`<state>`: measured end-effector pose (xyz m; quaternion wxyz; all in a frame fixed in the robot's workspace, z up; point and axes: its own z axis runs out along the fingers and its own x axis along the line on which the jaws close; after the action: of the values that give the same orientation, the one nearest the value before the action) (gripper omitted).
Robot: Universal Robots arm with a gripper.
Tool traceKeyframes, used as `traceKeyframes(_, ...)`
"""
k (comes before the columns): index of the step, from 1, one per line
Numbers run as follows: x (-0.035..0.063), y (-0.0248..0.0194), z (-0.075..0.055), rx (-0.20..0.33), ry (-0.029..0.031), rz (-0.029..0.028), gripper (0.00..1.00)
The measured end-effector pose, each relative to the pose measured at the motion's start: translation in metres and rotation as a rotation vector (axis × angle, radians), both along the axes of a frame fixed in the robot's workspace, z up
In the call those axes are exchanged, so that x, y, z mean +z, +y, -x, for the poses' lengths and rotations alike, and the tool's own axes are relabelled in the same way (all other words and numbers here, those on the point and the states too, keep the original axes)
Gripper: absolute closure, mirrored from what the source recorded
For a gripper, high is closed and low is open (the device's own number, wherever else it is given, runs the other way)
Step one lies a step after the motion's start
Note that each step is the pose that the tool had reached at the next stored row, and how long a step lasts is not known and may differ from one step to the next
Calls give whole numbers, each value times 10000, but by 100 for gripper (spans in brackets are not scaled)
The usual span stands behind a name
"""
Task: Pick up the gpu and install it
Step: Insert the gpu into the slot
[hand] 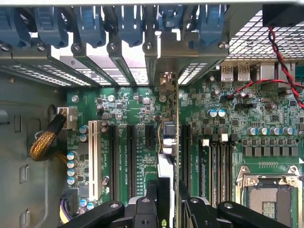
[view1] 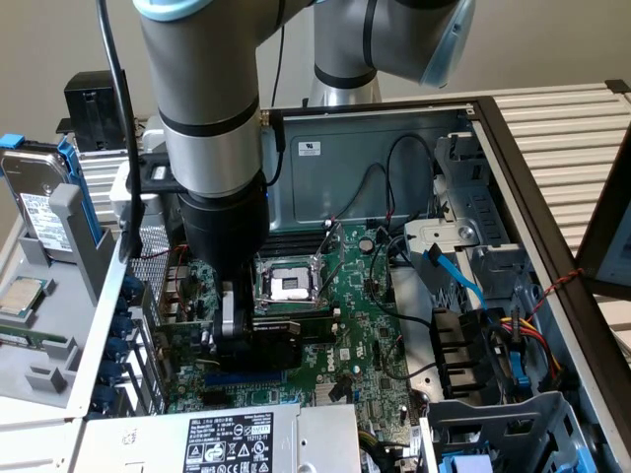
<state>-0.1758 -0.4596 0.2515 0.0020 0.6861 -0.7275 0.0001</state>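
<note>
My gripper (view1: 230,333) is down inside the open computer case, over the green motherboard (view1: 367,325). It is shut on the gpu (view1: 284,333), whose black shroud shows beside the fingers just below the CPU socket (view1: 286,284). In the wrist view the gpu (hand: 166,166) stands edge-on between my two black fingers (hand: 151,197), with my gripper (hand: 167,205) closed around it. The card runs along the black expansion slots (hand: 129,152) toward the rear bracket openings (hand: 166,78). I cannot tell whether its edge sits in a slot.
Blue slot latches (hand: 95,23) line the case's rear wall. A power supply (view1: 217,434) sits at the front, with drive bays and blue and black cables (view1: 458,281) at the exterior view's right. A hard drive (view1: 39,207) and fixtures stand outside the case at the left.
</note>
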Motion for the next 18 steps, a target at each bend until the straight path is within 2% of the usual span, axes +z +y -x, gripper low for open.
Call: traceKeyframes(18,-5,0,5,89,0,2,73)
